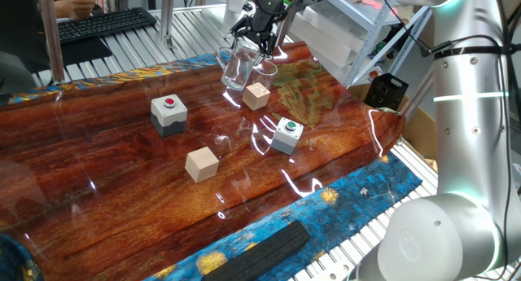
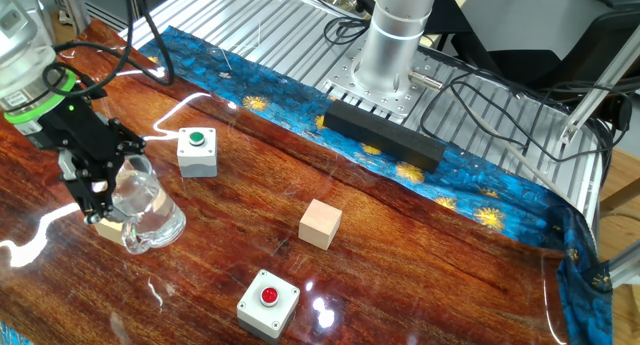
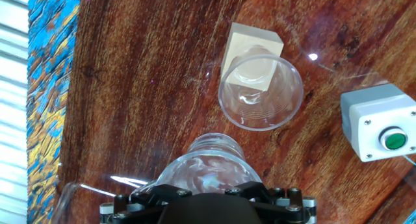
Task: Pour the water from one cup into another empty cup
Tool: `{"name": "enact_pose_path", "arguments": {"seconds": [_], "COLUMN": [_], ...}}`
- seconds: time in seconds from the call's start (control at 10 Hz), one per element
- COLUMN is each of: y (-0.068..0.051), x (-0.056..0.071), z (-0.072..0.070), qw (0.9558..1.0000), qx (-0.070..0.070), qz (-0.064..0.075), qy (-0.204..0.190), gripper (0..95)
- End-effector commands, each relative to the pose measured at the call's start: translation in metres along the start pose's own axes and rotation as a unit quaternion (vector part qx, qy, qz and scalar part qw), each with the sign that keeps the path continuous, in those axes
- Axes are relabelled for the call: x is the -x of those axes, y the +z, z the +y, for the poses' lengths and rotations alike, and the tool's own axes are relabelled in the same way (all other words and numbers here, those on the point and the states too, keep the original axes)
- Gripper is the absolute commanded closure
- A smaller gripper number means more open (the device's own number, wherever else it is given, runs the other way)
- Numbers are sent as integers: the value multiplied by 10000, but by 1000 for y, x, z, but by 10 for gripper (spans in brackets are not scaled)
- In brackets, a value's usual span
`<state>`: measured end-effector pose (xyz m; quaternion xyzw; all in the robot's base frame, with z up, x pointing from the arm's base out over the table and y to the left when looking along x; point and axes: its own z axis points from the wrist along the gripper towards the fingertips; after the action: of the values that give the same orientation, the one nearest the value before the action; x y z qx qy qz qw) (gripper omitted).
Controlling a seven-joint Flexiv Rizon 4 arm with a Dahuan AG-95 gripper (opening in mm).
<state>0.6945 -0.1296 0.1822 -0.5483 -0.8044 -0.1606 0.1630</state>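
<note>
- The jaws of the gripper (image 2: 95,180) stand wide but not free: they are clamped across the body of the glass mug (image 2: 140,207), one black finger on each side, and hold it off the desk and tilted.
- In the hand view the mug (image 3: 211,165) fills the lower middle, its mouth leaning towards the small clear cup (image 3: 261,89) just ahead of it.
- I judge the mug stiff, smooth and slippery. Thick glass will not give under the jaws, so the hold depends on squeeze and friction alone, and it would chip or break if dropped on the hard wood.
- The water is hard to make out. There is a faint shimmer low inside the mug, so it seems a small amount that adds little weight but will shift as the mug tips.
- Across the body is a sensible place to hold it. I can pick out the handle curving out from the mug's side.
- The small cup (image 1: 265,68) looks thin-walled and light. It stands on top of a wooden cube (image 1: 256,95), and a knock from the mug's lip could easily topple it.
- Farther out sit a green button box (image 2: 197,151), a red button box (image 2: 268,304) and a second wooden cube (image 2: 320,224), all well apart from the pour.
</note>
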Motion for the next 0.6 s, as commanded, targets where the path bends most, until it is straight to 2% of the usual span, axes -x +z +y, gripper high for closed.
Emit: {"name": "enact_pose_path", "arguments": {"seconds": [0.1, 0.6], "y": [0, 0], "x": [0, 0], "z": [0, 0], "qw": [10000, 9999], "qx": [-28, -27], "qz": [-39, -70], "qy": [16, 150], "gripper": [950, 950]}}
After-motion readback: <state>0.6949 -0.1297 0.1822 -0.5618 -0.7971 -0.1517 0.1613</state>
